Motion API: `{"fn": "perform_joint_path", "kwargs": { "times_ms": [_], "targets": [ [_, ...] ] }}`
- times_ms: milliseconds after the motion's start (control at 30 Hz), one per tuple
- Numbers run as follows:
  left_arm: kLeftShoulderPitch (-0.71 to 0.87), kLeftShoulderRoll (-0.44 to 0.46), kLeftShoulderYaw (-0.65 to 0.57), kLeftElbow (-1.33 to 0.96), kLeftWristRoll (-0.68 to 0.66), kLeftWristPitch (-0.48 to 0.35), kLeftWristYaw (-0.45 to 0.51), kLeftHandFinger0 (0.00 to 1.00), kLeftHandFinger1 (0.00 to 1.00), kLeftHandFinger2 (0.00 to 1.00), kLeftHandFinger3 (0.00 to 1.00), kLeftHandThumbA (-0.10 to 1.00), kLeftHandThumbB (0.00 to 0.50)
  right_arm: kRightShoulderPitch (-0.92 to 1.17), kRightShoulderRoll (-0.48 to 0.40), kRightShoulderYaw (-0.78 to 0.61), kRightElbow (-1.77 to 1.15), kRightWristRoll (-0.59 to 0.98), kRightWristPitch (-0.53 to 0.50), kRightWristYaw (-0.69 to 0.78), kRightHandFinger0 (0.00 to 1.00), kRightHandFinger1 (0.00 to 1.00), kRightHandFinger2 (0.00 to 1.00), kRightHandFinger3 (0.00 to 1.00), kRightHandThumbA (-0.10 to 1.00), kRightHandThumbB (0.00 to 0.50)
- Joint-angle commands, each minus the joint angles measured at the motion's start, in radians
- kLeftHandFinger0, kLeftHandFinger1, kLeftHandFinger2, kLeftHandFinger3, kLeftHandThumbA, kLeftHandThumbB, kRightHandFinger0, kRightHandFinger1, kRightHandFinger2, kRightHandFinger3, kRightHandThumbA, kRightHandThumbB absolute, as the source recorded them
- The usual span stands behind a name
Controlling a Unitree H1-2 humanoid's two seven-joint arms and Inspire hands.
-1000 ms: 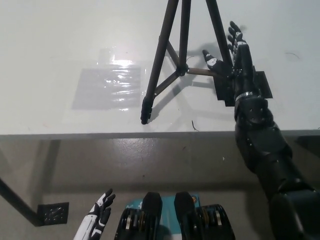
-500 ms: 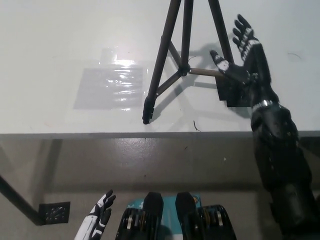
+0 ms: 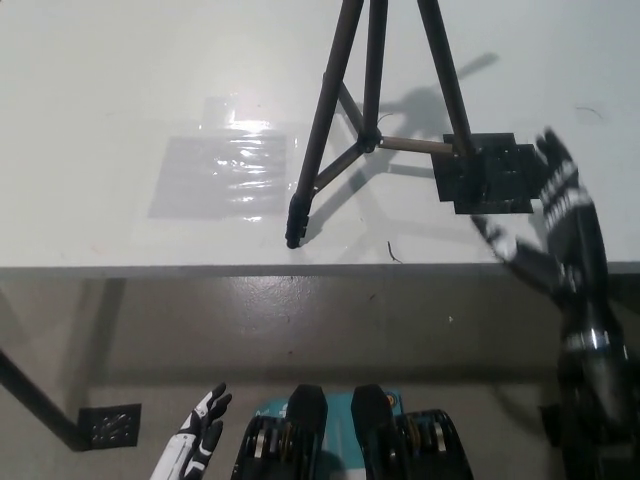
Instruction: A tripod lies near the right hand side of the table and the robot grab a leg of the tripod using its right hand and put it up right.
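Head view: the tripod (image 3: 365,120) is standing on its spread legs on the table (image 3: 120,100), up and to the left of the right hand (image 3: 555,215), nothing touching it. That hand is blurry, fingers look spread and holding nothing, sitting near the table edge just right of a dark square patch (image 3: 490,172). So the standing-up part looks done to me; what's left is just clearing the arm. The left hand (image 3: 200,435) rests low below the table, open too.

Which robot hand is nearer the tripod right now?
Right. The black right robot hand is beside the tripod, at the table edge; the white left robot hand rests low, below the table.
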Motion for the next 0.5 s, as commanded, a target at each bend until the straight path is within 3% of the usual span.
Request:
{"fn": "perform_joint_path", "kwargs": {
  "times_ms": [0,33,67,133,167,300,467],
  "targets": [
    [-0.008,0.014,0.009,-0.042,-0.014,-0.047,-0.009,1.00,1.00,1.00,1.00,1.00,0.464,0.367,0.001,0.250,-0.659,-0.022,-0.229,0.125,1.00,1.00,1.00,1.00,0.95,0.440],
    [-0.009,0.014,0.008,-0.043,-0.017,-0.046,-0.012,1.00,1.00,1.00,1.00,1.00,0.465,0.403,0.000,0.266,-0.641,-0.022,-0.200,0.127,1.00,1.00,1.00,1.00,0.97,0.443],
    [-0.012,0.015,0.007,-0.042,-0.014,-0.047,-0.012,1.00,1.00,1.00,1.00,1.00,0.465,0.419,-0.002,0.272,-0.585,-0.033,-0.238,0.129,1.00,1.00,1.00,1.00,1.00,0.430],
    [-0.017,0.013,0.008,-0.038,-0.013,-0.059,-0.008,1.00,1.00,1.00,1.00,1.00,0.451,0.448,0.013,0.269,-0.455,-0.068,-0.263,0.107,1.00,1.00,1.00,1.00,1.00,0.477],
    [-0.021,0.013,0.007,-0.041,-0.015,-0.053,-0.010,1.00,1.00,1.00,1.00,1.00,0.455,0.442,0.008,0.266,-0.394,-0.081,-0.264,0.099,1.00,1.00,1.00,1.00,1.00,0.446],
    [-0.022,0.015,0.005,-0.033,-0.017,-0.073,-0.013,1.00,1.00,1.00,1.00,1.00,0.436,0.415,0.016,0.273,-0.170,-0.089,-0.264,0.060,1.00,1.00,1.00,1.00,1.00,0.429],
    [-0.028,0.016,0.001,-0.019,-0.018,-0.091,-0.016,1.00,1.00,1.00,1.00,1.00,0.441,0.375,0.008,0.271,-0.009,-0.138,-0.264,0.000,1.00,1.00,1.00,1.00,1.00,0.488]
  ]
}}
